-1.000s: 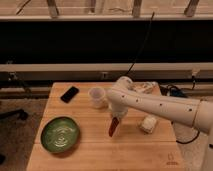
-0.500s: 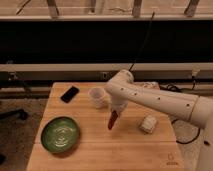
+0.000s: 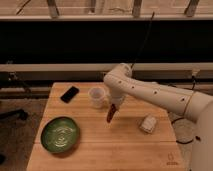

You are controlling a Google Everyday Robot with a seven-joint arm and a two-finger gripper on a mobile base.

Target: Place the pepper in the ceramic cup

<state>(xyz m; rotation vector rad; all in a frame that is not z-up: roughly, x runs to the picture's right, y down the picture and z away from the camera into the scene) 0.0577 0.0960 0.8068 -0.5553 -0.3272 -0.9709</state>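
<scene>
The pepper (image 3: 110, 115) hangs below the end effector (image 3: 114, 105) clamped on its top, so its low tip could clip the ceramic cup (image 3: 97, 97) just beside and tip it over.

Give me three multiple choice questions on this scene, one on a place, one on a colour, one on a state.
1. Where on the table is the phone? A) far left corner B) near right corner C) centre
2. What colour is the bowl? A) blue B) green C) white
3. The pepper, beside the cup, is: A) lying loose B) hanging from the shut gripper C) cut in half
Answers: A, it lies at the far left; B, it looks green; B, the gripper pinches its top.
</scene>
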